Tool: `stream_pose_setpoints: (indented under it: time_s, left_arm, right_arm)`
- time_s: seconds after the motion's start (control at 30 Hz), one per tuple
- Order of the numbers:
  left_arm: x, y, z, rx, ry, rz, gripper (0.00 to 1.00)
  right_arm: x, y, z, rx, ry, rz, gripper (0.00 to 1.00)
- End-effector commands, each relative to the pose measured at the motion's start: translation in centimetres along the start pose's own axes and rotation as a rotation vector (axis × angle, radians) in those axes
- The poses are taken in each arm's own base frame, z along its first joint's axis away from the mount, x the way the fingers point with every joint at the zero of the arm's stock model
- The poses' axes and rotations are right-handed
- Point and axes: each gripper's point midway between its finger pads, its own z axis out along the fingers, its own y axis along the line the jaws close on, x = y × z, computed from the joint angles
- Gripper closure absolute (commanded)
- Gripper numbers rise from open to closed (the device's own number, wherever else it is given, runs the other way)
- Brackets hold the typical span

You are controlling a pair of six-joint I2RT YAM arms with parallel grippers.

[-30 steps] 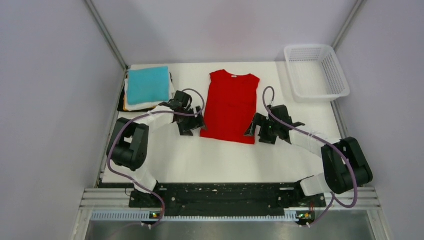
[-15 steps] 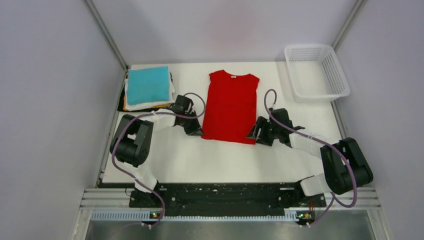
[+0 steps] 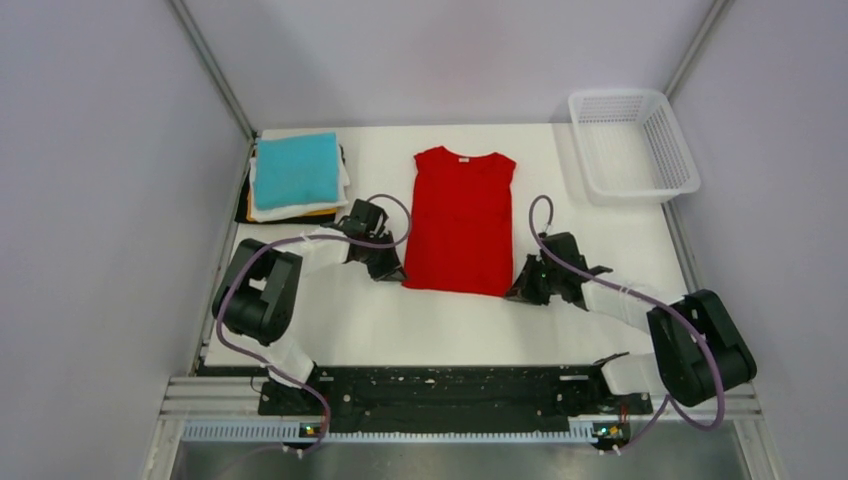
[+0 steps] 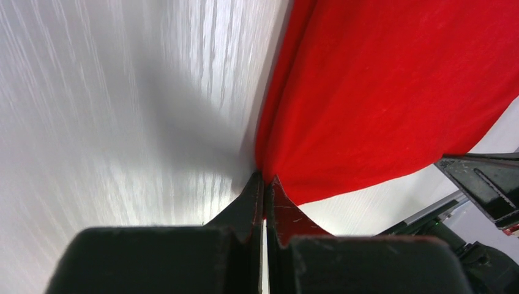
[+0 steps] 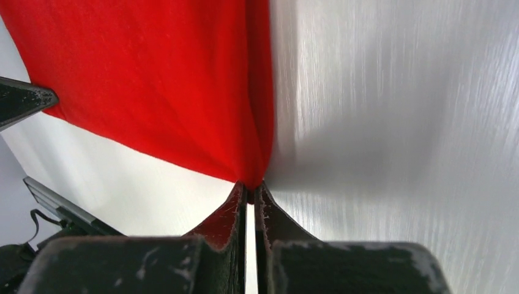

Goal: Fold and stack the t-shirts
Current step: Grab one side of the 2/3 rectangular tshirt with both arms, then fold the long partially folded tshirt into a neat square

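Red t-shirt (image 3: 460,222), made of soft cloth, lies flat in the middle of the white table (image 3: 420,325) in the view from above. Its collar points to 12 o'clock and its bottom edge to 6 o'clock. No sleeves stick out, so I think its sides are folded in already. At 10 o'clock sits a stack of folded t-shirts (image 3: 293,170), teal on top, with white, orange and black peeking out below. At 2 o'clock stands a white plastic mesh basket (image 3: 668,150). The left gripper (image 3: 388,268) is at the shirt's 7 o'clock corner. The right gripper (image 3: 522,290) is at its 5 o'clock corner. Both are low on the table.

From the left wrist, the left gripper (image 4: 264,180) has its two black fingers squeezed together, and the corner of the red t-shirt (image 4: 379,92) is pinched between the tips. The cloth spreads away toward 1 o'clock.

From the right wrist it looks the same. The right gripper (image 5: 251,187) is clamped tight on the other bottom corner, and the red t-shirt (image 5: 153,79) spreads toward 11 o'clock.

I think the step now is pulling the shirt flat over the table toward 6 o'clock. Next, both arms should stay low together and drag the bottom edge further toward 6 o'clock, then let go. They need to go evenly so the cloth stays straight. Once folded, the shirt belongs on the stack.
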Motion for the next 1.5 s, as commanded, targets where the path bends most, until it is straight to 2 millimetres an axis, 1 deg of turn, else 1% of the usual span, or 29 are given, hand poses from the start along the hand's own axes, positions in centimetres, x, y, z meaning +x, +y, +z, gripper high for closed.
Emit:
stream_pose_setpoints:
  time_s: [0.0, 0.07, 0.13, 0.23, 0.3, 0.37, 0.4, 0.43, 0.47, 0.53, 0.57, 0.67, 0.7, 0.83, 0.87, 0.9, 0.93, 0.97, 1.0, 1.1, 1.2, 1.33, 1.47]
  left_arm:
    - [2.4, 1.2, -1.4, -0.041, 0.013, 0.014, 1.00]
    - [3.2, 1.4, -2.0, -0.046, 0.022, 0.006, 1.00]
    - [4.4, 1.1, -2.7, -0.035, 0.047, 0.000, 1.00]
    - [6.8, 0.3, -4.6, -0.016, 0.059, 0.021, 1.00]
    - [7.8, -0.2, -6.0, 0.010, 0.057, 0.011, 1.00]
    - [8.5, -1.4, -7.2, 0.078, 0.058, 0.000, 1.00]
    - [8.4, -2.1, -7.7, 0.105, 0.049, 0.005, 1.00]
    - [8.0, -2.8, -8.3, 0.125, 0.036, 0.015, 1.00]
    - [7.5, -3.6, -8.9, 0.142, 0.020, 0.032, 1.00]
    - [6.1, -5.4, -10.2, 0.170, -0.014, 0.076, 1.00]
    - [5.0, -6.3, -10.7, 0.181, -0.043, 0.098, 1.00]
    - [1.0, -8.5, -11.5, 0.195, -0.156, 0.130, 1.00]
    - [-0.4, -9.2, -11.5, 0.204, -0.179, 0.134, 1.00]
    - [-6.4, -10.8, -11.8, 0.206, -0.244, 0.123, 1.00]
    - [-8.3, -11.2, -11.8, 0.209, -0.259, 0.111, 1.00]
    - [-9.3, -11.5, -11.4, 0.215, -0.256, 0.111, 1.00]
    - [-10.5, -11.9, -11.3, 0.227, -0.254, 0.106, 1.00]
    - [-11.6, -12.0, -10.9, 0.238, -0.245, 0.101, 1.00]
    - [-12.4, -12.5, -10.7, 0.252, -0.237, 0.104, 1.00]
    - [-15.0, -12.7, -9.7, 0.241, -0.227, 0.092, 1.00]
    - [-17.5, -12.3, -9.0, 0.230, -0.250, 0.084, 1.00]
    - [-20.4, -12.1, -7.6, 0.237, -0.259, 0.077, 1.00]
    - [-23.5, -11.6, -6.1, 0.217, -0.275, 0.078, 1.00]
  right_arm:
    - [0.8, 0.3, -1.2, -0.015, -0.013, -0.062, 1.00]
    - [1.4, 0.3, -2.1, -0.018, 0.001, -0.081, 1.00]
    - [2.8, 0.8, -3.3, -0.053, 0.045, -0.104, 1.00]
    - [5.2, 2.0, -5.6, -0.116, 0.099, -0.139, 1.00]
    - [5.8, 3.0, -7.2, -0.157, 0.104, -0.135, 1.00]
    - [5.6, 4.2, -8.8, -0.206, 0.073, -0.143, 1.00]
    - [5.1, 4.8, -9.4, -0.225, 0.043, -0.154, 1.00]
    - [4.5, 5.5, -10.0, -0.242, 0.013, -0.170, 1.00]
    - [3.3, 6.4, -10.7, -0.252, -0.035, -0.196, 1.00]
    - [1.0, 7.6, -11.5, -0.238, -0.116, -0.238, 1.00]
    - [-0.4, 8.2, -11.8, -0.227, -0.160, -0.255, 1.00]
    - [-4.3, 9.4, -11.9, -0.197, -0.279, -0.275, 1.00]
    - [-5.3, 9.7, -11.8, -0.202, -0.295, -0.280, 1.00]
    - [-10.6, 10.4, -11.4, -0.198, -0.377, -0.265, 1.00]
    - [-11.7, 10.6, -10.9, -0.195, -0.384, -0.262, 1.00]
    - [-12.9, 11.3, -11.2, -0.207, -0.415, -0.271, 1.00]
    - [-14.1, 11.6, -10.7, -0.201, -0.422, -0.272, 1.00]
    - [-15.2, 12.1, -10.9, -0.205, -0.445, -0.282, 1.00]
    - [-16.3, 12.1, -10.3, -0.190, -0.450, -0.279, 1.00]
    - [-19.0, 12.2, -9.2, -0.180, -0.457, -0.275, 1.00]
    - [-21.4, 12.3, -8.0, -0.186, -0.453, -0.266, 1.00]
    - [-24.2, 11.8, -6.3, -0.170, -0.470, -0.247, 1.00]
    - [-26.9, 11.3, -4.1, -0.150, -0.475, -0.235, 1.00]
